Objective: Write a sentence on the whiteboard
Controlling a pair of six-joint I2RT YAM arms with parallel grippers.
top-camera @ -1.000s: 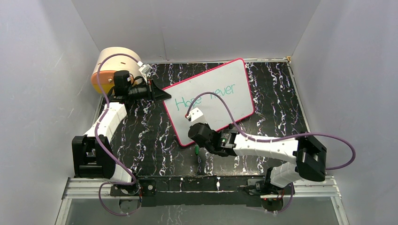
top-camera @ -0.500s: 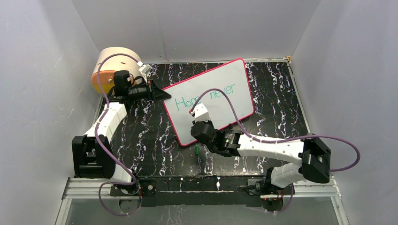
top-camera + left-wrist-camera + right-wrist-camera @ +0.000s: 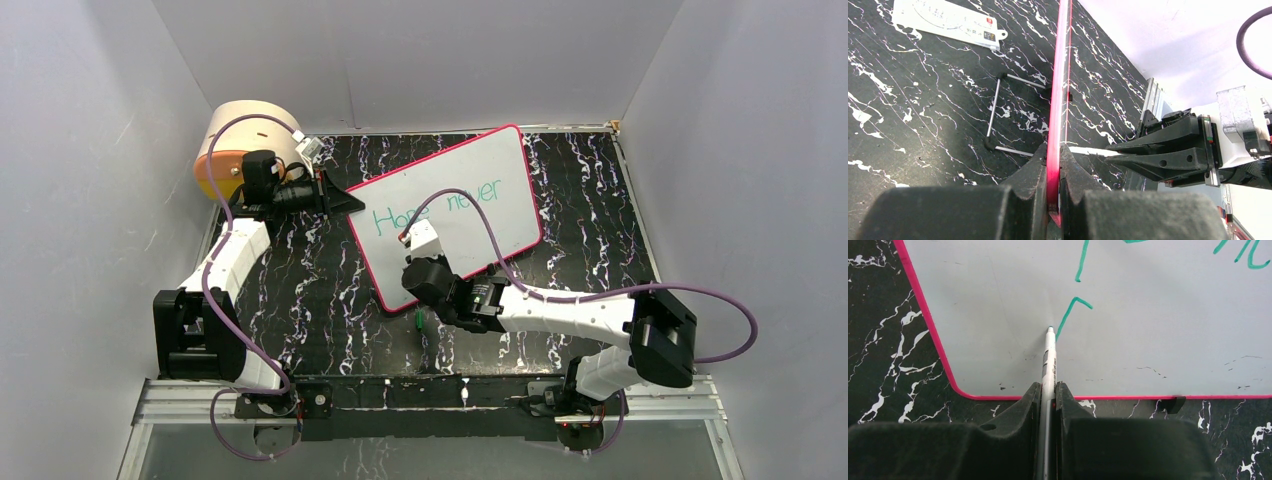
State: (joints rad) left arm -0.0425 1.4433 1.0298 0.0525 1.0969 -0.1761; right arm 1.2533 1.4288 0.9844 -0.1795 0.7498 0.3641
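The whiteboard (image 3: 480,235) with its pink-red rim stands tilted on the table. Teal writing (image 3: 440,208) on it reads "Hope never". My left gripper (image 3: 345,203) is shut on the board's left rim (image 3: 1062,75), with its fingers (image 3: 1038,160) on either side of the rim. My right gripper (image 3: 415,288) is shut on a pen (image 3: 1049,360) near the board's lower left corner (image 3: 948,375). The pen tip touches the board at the end of a short teal hooked stroke (image 3: 1070,315) below the first line. A small green thing lies on the table by the board's lower edge.
A round tan and orange container (image 3: 250,140) stands at the back left. A small white printed card (image 3: 945,22) and a wire stand (image 3: 998,115) lie behind the board. Grey walls close in three sides.
My right wrist has shifted slightly right and then back left with the pen on the board. The left arm and the board have not moved.
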